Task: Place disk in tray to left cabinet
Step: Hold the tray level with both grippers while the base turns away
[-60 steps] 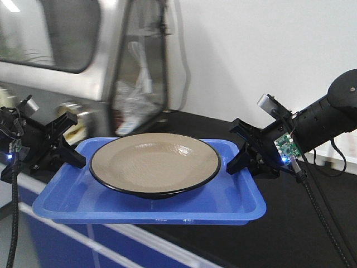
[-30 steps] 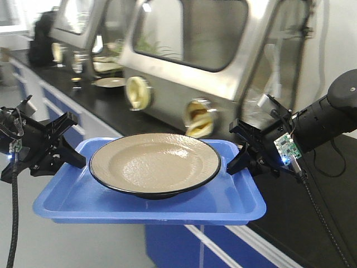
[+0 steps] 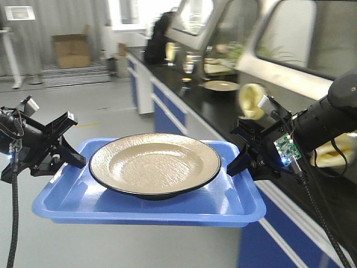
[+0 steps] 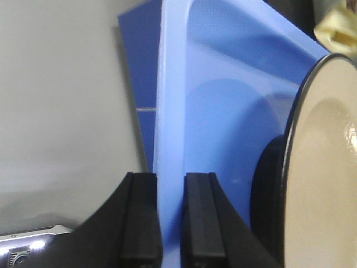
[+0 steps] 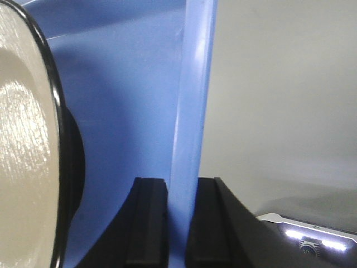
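The tan disk [image 3: 154,163] with its thin black rim lies in the blue tray [image 3: 83,198], which hangs in the air between both arms. My left gripper [image 3: 75,159] is shut on the tray's left rim [image 4: 170,128], one finger on each side of it. On the opposite side my right gripper [image 3: 237,162] is shut on the right rim [image 5: 192,111]. Each wrist view shows the disk's edge [image 4: 321,167] [image 5: 28,145] close to the pinched rim. The left cabinet is out of view.
A black lab counter [image 3: 223,114] on blue cupboards [image 3: 167,109] runs along the right, carrying glassware and another plate [image 3: 219,85]. Glovebox windows [image 3: 304,39] with yellow glove ports [image 3: 251,99] stand above it. Grey floor opens to the left, with a cardboard box [image 3: 71,50] far back.
The background has swept rightward across the view: the glovebox once behind the tray now sits at the right and open floor shows at left. Tray, disk and both grips look unchanged.
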Controlling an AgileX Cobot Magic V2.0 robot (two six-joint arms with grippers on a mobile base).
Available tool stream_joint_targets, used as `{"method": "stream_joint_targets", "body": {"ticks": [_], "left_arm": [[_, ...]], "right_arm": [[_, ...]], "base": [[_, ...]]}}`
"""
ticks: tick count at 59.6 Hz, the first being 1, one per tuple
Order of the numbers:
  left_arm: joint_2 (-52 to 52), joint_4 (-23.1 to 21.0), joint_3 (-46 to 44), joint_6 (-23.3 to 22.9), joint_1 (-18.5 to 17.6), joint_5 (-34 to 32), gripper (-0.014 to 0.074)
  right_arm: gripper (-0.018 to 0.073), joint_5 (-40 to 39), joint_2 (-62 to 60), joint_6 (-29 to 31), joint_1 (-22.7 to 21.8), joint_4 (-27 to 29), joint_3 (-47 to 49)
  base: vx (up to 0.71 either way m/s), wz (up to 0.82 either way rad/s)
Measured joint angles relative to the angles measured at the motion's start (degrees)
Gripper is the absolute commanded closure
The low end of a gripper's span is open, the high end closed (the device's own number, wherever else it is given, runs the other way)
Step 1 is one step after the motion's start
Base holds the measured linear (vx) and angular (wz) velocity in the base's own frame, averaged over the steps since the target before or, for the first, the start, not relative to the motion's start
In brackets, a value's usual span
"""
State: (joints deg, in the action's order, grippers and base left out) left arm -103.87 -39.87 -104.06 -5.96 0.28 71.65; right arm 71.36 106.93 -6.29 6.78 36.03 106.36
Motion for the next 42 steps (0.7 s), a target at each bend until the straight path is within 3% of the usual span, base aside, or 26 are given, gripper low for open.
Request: {"method": "stream_joint_targets", "body": {"ticks": [21, 42], "left_arm": [[0.0, 0.0, 0.0, 0.0, 0.0, 0.0, 0.0597], [0.0, 0.1, 0.0, 0.0, 0.0, 0.0, 0.0597]], "right_arm": [[0.0563, 0.2, 0.0, 0.0, 0.0, 0.1, 0.0], [0.0563, 0.2, 0.0, 0.0, 0.0, 0.1, 0.0]], "base": [[0.29, 0.61], [0.40, 0.28]]}}
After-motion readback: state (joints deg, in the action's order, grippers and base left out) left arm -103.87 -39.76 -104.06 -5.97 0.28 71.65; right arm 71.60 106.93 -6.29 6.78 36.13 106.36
